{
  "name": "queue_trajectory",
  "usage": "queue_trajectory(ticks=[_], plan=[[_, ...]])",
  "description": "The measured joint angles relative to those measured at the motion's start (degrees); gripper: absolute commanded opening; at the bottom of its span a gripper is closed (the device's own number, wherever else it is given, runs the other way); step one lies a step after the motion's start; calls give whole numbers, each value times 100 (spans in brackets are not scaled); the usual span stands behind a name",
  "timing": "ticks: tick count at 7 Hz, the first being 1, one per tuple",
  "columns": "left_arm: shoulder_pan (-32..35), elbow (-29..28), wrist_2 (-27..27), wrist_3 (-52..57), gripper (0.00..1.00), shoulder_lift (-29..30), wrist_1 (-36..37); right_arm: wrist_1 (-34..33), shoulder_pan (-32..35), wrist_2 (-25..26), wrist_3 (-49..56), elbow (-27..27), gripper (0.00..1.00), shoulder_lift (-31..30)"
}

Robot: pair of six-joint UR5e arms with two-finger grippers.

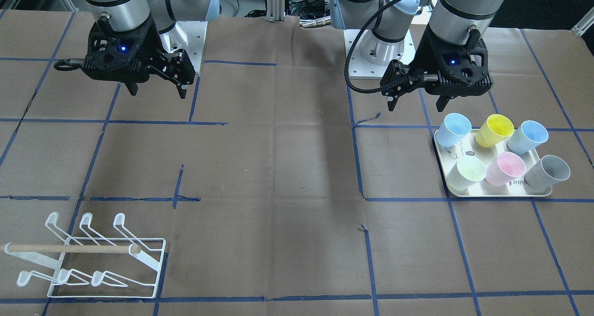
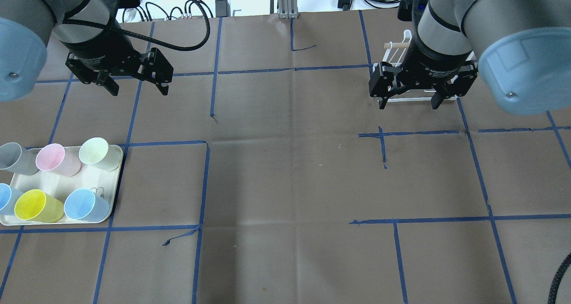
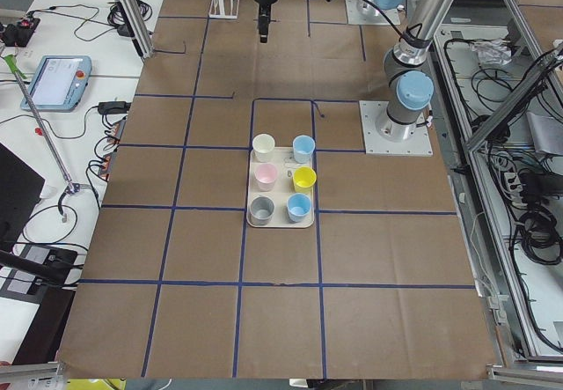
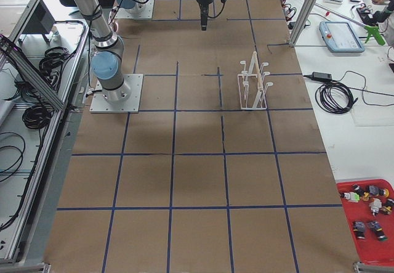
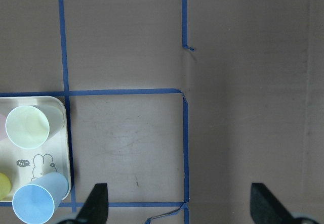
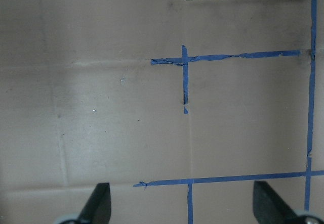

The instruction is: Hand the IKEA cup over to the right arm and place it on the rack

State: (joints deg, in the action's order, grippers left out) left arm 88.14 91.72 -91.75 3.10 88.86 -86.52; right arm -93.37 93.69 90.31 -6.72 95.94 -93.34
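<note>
Surface point(image 1: 278, 167) of brown paper gridded with blue tape carries everything. Right arm point(image 1: 116, 5) hangs high, its pincer point(image 1: 158, 92) spread wide and empty; the white rack point(image 1: 69, 248) lies well apart from it, on the operators' side. Left pincer point(image 1: 416, 106), equally wide and empty, hovers near the cream tray point(image 1: 492, 193), where six IKEA cups point(image 1: 506, 167) stand upright, touched by neither pincer.
</note>
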Motion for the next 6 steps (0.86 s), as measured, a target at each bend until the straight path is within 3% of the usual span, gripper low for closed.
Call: queue_trajectory(ticks=[3,6], plan=[[-67,32,1,51,100,0,3,-23,-1,6,25,4,100,-1],[-549,130,21,346,100,-6,-25,-73,-7,22,57,4,100,8]])
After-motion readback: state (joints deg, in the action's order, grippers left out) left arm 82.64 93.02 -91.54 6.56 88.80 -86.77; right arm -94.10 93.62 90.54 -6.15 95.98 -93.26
